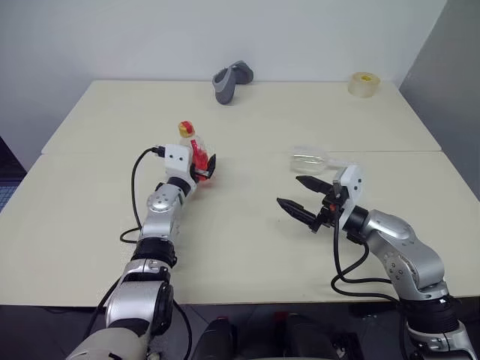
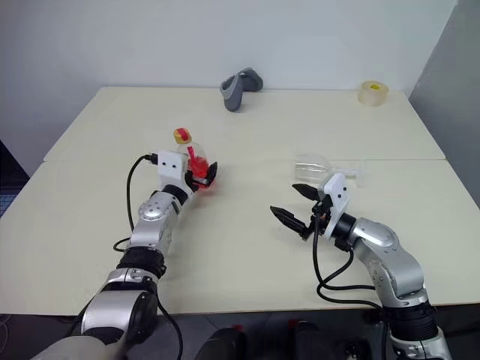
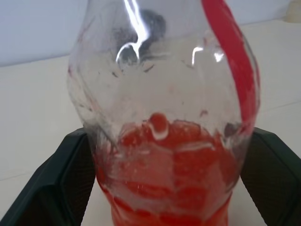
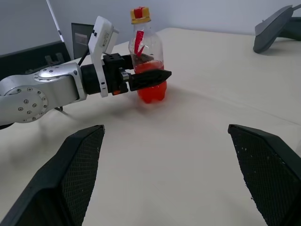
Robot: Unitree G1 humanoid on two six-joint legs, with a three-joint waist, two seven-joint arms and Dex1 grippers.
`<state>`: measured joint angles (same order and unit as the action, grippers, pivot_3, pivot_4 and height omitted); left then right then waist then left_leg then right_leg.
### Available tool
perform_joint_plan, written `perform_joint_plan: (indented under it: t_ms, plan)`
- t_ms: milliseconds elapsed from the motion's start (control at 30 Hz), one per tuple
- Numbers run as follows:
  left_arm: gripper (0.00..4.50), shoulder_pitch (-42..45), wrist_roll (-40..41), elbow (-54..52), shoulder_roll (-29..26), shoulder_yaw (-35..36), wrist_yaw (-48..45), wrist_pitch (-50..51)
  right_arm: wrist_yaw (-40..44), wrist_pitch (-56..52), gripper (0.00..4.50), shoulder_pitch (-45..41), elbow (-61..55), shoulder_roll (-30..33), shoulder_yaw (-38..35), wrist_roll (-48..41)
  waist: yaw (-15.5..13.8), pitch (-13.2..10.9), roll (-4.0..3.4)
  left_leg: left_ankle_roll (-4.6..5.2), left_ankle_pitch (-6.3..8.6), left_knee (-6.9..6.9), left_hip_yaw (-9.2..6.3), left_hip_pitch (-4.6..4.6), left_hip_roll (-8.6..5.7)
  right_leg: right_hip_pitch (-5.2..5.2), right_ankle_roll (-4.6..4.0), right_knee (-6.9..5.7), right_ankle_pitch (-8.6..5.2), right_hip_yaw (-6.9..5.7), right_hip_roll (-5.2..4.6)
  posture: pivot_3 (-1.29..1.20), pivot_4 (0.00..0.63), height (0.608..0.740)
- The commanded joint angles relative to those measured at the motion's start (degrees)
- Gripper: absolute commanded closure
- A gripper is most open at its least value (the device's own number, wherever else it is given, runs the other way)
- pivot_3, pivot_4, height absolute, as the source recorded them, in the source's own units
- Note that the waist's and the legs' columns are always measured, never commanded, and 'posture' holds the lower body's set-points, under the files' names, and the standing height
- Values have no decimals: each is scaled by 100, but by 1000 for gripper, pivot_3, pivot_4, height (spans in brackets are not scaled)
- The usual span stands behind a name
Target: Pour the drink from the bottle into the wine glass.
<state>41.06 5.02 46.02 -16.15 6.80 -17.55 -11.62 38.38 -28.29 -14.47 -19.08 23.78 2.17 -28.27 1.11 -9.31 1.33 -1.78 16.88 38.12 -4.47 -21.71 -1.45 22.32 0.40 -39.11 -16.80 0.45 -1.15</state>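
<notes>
We are at the grasp step: our left gripper [image 4: 149,77] has its fingers spread either side of the bottle [image 4: 148,66], which stands upright on the worktop [image 1: 247,247]. Our right gripper [image 1: 300,196] waits released, the wine glass [image 1: 311,159] just beyond it. Next we need to clench.

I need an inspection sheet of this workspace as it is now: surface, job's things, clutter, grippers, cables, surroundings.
Surface: pale table, a seam running across it.
Job's things: bottle upright, cap on, drink filling its lower part; wine glass appears to lie on its side, hard to tell.
Clutter: grey object and tape roll at the far edge.
Grippers: left gripper open, a finger on each side of the bottle, contact not clear; right gripper open, empty, near the glass.
Cables: black cable along the left arm, black cable at the right.
Surroundings: white wall.
</notes>
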Motion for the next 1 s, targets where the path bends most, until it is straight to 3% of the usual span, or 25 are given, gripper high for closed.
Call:
perform_joint_plan:
  t_ms: [33,367,600,800,1000]
  plan:
    - [8,347,-59,372,19,19,55,-361,-55,-11,0,-2,-289,42,-122,-69,1,0,0,0,0,0,0,0,0,0,0,0,0,0,0,0,150,740]
    - [8,783,-64,1257,49,91,126,-864,-113,-69,0,4,-357,110,-164,-74,4,0,1,-1,0,0,-1,-1,-2,1,1,0,0,-1,0,0,150,740]
    - [1624,820,-3,1390,75,135,-13,-969,-125,-34,0,-47,-282,112,-157,-23,6,0,1,-1,-1,1,-1,-1,-2,1,1,-1,1,-2,0,0,150,740]
    - [2179,778,56,1193,41,136,-299,-861,-242,-5,0,-251,-144,117,-132,169,9,0,0,-2,-1,1,-1,-2,-2,1,1,-1,1,-1,0,0,150,740]
    - [2268,730,324,531,-8,82,-1138,-295,-654,-469,0,-1263,9,-110,-63,187,42,-1,0,-7,-4,6,-2,-6,-2,8,1,-7,1,-2,0,0,150,740]
